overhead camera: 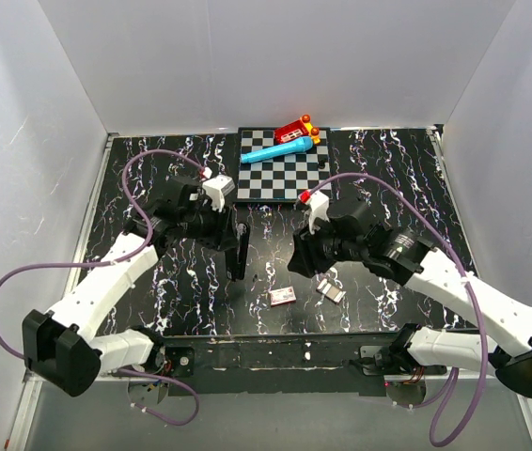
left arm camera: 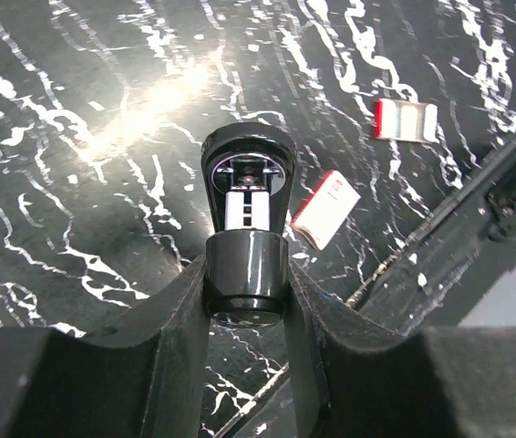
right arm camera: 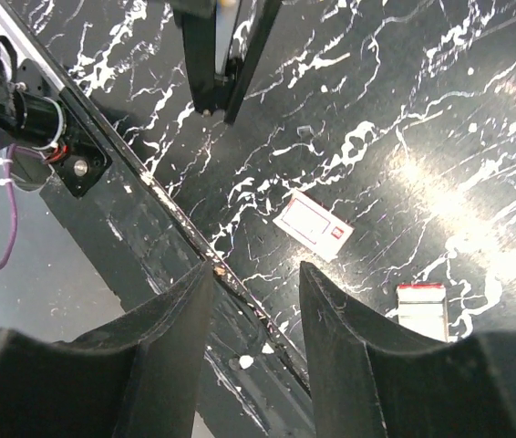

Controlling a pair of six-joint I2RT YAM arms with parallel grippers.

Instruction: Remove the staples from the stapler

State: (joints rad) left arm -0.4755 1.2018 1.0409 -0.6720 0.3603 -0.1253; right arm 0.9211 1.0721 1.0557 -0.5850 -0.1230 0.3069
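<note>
The left gripper (left arm camera: 246, 270) pinches the stapler (left arm camera: 247, 182) by its end, holding it above the table (overhead camera: 379, 169) at centre frame in the top view. The right gripper (right arm camera: 253, 274) is spread and empty, high over the table beside a small box (right arm camera: 313, 225) and a silvery block (right arm camera: 420, 307), possibly staples already out.

The emptying step seems to be in hand. Next, the right fingers would need to line up with the open channel.

Only the left wrist view looks end-on into the silvery channel. Only the right wrist view, at its upper edge, shows the stapler splayed into two arms.
</note>
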